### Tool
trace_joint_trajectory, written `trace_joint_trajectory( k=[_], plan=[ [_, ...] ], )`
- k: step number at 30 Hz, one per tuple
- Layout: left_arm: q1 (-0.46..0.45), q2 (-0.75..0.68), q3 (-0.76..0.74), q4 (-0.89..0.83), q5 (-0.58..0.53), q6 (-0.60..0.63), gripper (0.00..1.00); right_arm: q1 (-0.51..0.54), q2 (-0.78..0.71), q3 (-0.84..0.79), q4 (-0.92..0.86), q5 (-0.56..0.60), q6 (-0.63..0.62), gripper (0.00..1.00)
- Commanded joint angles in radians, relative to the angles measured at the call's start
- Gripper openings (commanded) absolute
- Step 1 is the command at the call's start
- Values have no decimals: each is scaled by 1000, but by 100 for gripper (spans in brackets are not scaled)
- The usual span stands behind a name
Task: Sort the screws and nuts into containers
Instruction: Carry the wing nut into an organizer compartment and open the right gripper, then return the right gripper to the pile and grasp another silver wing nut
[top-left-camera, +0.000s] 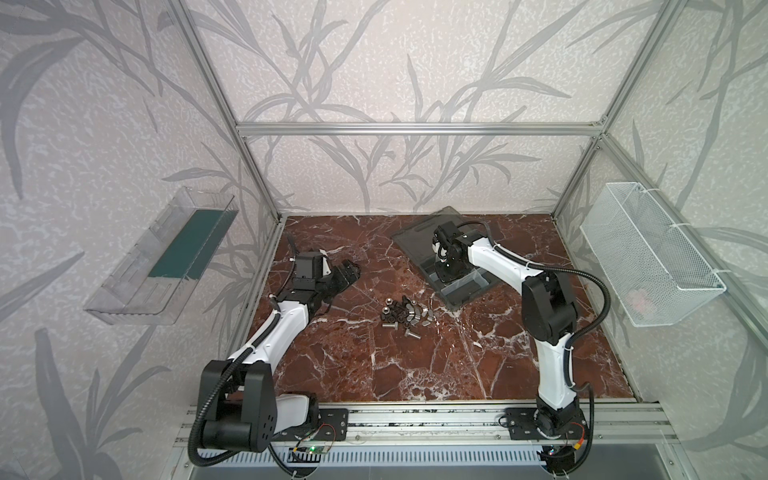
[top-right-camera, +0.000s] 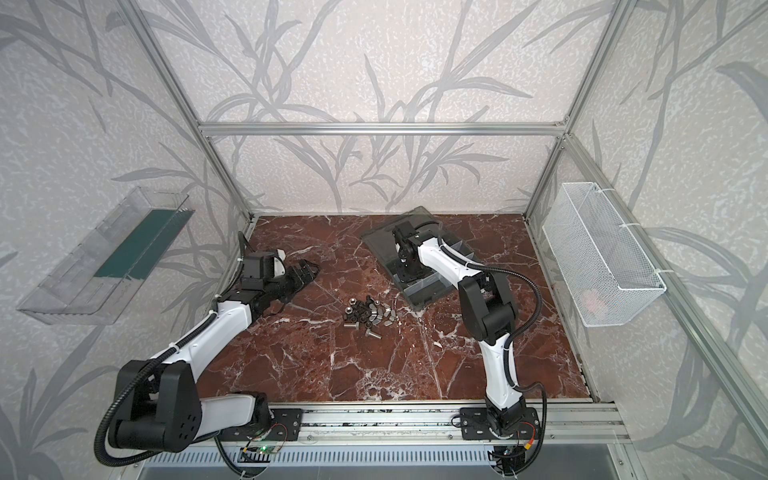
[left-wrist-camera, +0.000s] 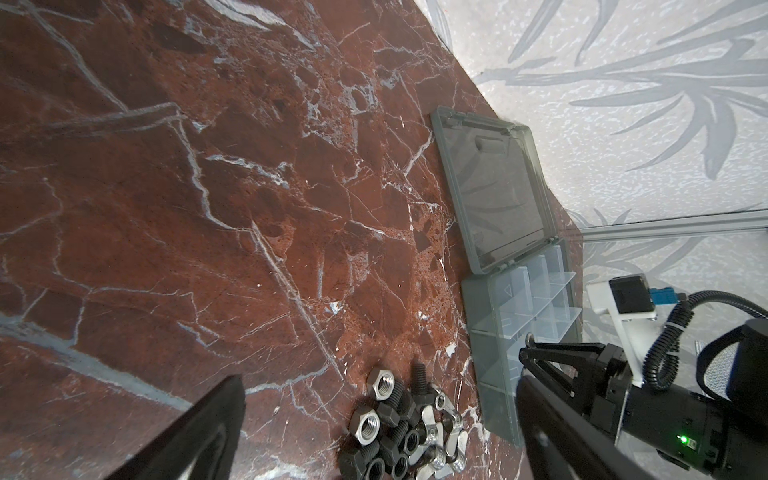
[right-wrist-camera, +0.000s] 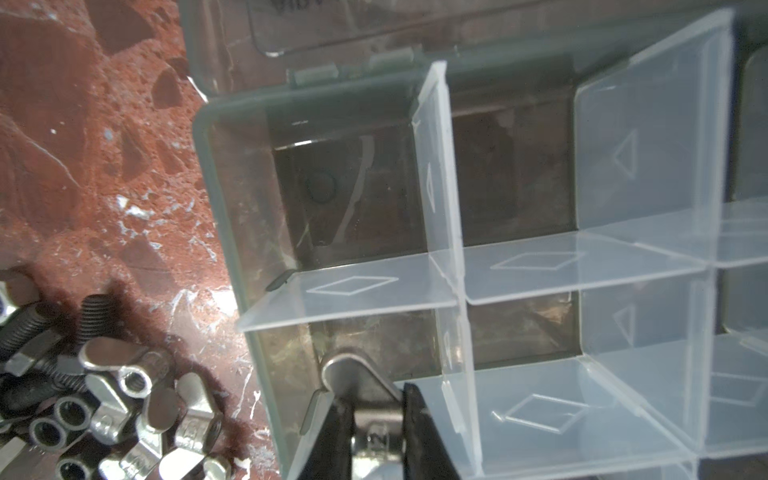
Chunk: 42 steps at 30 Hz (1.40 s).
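The screws and nuts (top-left-camera: 405, 313) (top-right-camera: 368, 316) lie in one heap mid-table: hex nuts (left-wrist-camera: 384, 382), black screws (left-wrist-camera: 419, 374) and silver wing nuts (right-wrist-camera: 104, 399). Two silver screws (top-left-camera: 392, 327) lie at the heap's near edge. The containers are compartments of a smoky-grey organiser box (top-left-camera: 465, 286) (top-right-camera: 428, 286) (left-wrist-camera: 494, 332) with its lid (top-left-camera: 419, 237) folded flat behind. My right gripper (top-left-camera: 441, 272) (right-wrist-camera: 370, 390) points down over the middle compartment at the box's left end, shut on a silver wing nut (right-wrist-camera: 353, 370). My left gripper (top-left-camera: 351, 270) (left-wrist-camera: 380, 380) hangs open and empty, left of the heap.
A clear plastic tray (top-left-camera: 162, 257) hangs on the left wall. On the right wall a white mesh basket (top-left-camera: 648, 253) holds something pink. Aluminium frame posts (top-left-camera: 575, 187) edge the red marble table (top-left-camera: 374, 374).
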Motion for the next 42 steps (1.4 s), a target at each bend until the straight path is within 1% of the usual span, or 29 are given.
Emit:
trace_joint_trajectory(
  k=[1, 2, 3, 7, 9, 11, 14, 18, 22, 24, 27, 29, 31, 33, 35, 37, 38, 42],
  plan=[
    [-5, 2, -13, 8, 4, -7, 99, -1, 26, 42, -18, 25, 0, 0],
    [-5, 0, -13, 7, 5, -6, 99, -1, 31, 47, -22, 30, -1, 0],
    [-6, 0, -13, 8, 4, -6, 100, -1, 36, 50, -24, 33, -1, 4],
    [-5, -2, -14, 7, 3, -7, 100, 1, 25, 58, -41, 38, -5, 30],
    [-5, -2, -16, 8, 1, -7, 100, 1, -3, 49, -35, 31, -17, 41],
    [-4, 1, -17, 10, 2, -6, 99, 1, -41, 41, -33, 28, -26, 47],
    [-5, 3, -18, 8, 4, -6, 99, 2, -98, 38, -44, 8, -43, 52],
    [-4, 5, -13, 7, 4, -6, 99, 22, -187, -14, -37, -77, -91, 55],
    [-4, 4, -3, -1, 6, -4, 99, 80, -270, -107, -2, -214, -134, 56],
    [-3, 2, 0, -4, 9, -2, 99, 120, -296, -156, 15, -231, -147, 56],
    [-4, -1, -2, -10, 7, 1, 99, 172, -312, -219, 33, -240, -126, 56],
    [-3, -2, -6, -7, 6, 3, 99, 204, -317, -267, 67, -229, -83, 56],
    [-3, -2, -11, -4, 6, 0, 100, 237, -317, -320, 114, -211, -9, 56],
    [-4, 3, -12, 0, 6, -3, 99, 262, -313, -349, 141, -157, 74, 56],
    [-3, 8, -11, 2, 9, -5, 100, 288, -308, -372, 155, -61, 180, 56],
    [-4, 14, -9, 7, 15, -5, 99, 303, -301, -389, 154, 10, 284, 56],
    [-4, 20, -8, 11, 18, -5, 99, 304, -295, -396, 154, 31, 341, 56],
    [-3, 26, -4, 10, 23, -3, 99, 309, -278, -440, 204, 69, 473, 53]
  ],
)
